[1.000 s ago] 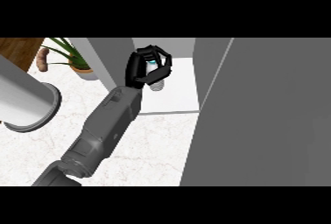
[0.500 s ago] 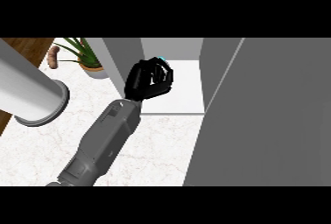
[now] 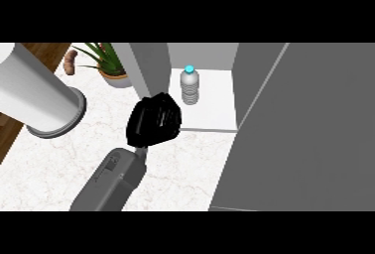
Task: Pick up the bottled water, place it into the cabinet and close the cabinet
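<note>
Robot hand (image 3: 154, 121) of mine hangs curled and empty before the cabinet (image 3: 212, 106); bottled water (image 3: 190, 87) stands upright inside, white marble table (image 3: 66, 163) below.

The bottled water (image 3: 190, 86) stands upright on the white floor of the open cabinet (image 3: 212, 111), toward the back and near the left wall. It is a clear, ribbed plastic bottle with a light blue cap on top. Nothing holds it; it stands free, apart from the walls around it. The cabinet has grey sides and a pale back panel, and its opening faces the table. Its large grey door (image 3: 307, 144) is swung wide open at the right, filling that side of the view.
</note>
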Tool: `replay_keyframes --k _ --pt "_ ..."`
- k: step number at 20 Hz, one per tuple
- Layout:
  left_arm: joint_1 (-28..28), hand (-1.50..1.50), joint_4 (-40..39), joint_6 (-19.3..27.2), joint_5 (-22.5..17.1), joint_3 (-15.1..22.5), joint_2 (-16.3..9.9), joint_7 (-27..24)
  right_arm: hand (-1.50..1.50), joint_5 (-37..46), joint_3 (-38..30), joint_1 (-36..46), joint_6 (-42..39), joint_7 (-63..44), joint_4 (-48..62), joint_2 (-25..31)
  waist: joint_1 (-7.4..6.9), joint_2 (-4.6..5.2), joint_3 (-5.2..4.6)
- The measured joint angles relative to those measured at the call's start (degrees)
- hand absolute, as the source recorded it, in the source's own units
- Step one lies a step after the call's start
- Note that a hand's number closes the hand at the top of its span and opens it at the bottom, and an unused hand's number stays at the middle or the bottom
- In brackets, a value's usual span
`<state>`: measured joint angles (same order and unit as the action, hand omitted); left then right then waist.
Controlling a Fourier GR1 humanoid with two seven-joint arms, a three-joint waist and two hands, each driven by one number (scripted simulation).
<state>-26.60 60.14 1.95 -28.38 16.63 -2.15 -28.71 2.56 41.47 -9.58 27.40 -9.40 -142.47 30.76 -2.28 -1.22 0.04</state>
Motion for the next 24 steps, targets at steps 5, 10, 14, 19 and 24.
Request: replay_keyframes --k 5,10,14,19,24 --pt "13.3 1.5 14.5 0.1 -0.9 2.3 -3.8 2.0 1.5 -0.5 3.1 3.1 -3.8 -1.9 -0.1 1.0 -0.63 0.15 -0.04" --pt "24.9 1.5 28.3 -0.1 -2.4 2.3 -9.3 4.0 1.5 -0.9 4.7 6.2 -6.6 -4.8 -0.1 1.0 -0.64 0.28 -0.09" --pt "34.0 1.5 37.2 -0.9 -3.1 2.1 -13.0 3.8 1.5 -1.0 5.6 9.4 -6.9 -9.2 0.3 -0.8 -0.3 0.36 -0.17" --pt "43.0 1.5 44.9 -2.7 -4.7 -0.3 -17.0 2.7 1.5 -0.1 6.1 14.9 -6.7 -15.1 1.5 -4.7 0.19 0.56 -0.23" --pt "52.1 1.5 52.3 -5.2 -6.1 -2.3 -20.3 1.3 1.5 2.6 6.7 24.5 -5.5 -22.6 3.7 -13.8 0.24 0.69 -0.22"
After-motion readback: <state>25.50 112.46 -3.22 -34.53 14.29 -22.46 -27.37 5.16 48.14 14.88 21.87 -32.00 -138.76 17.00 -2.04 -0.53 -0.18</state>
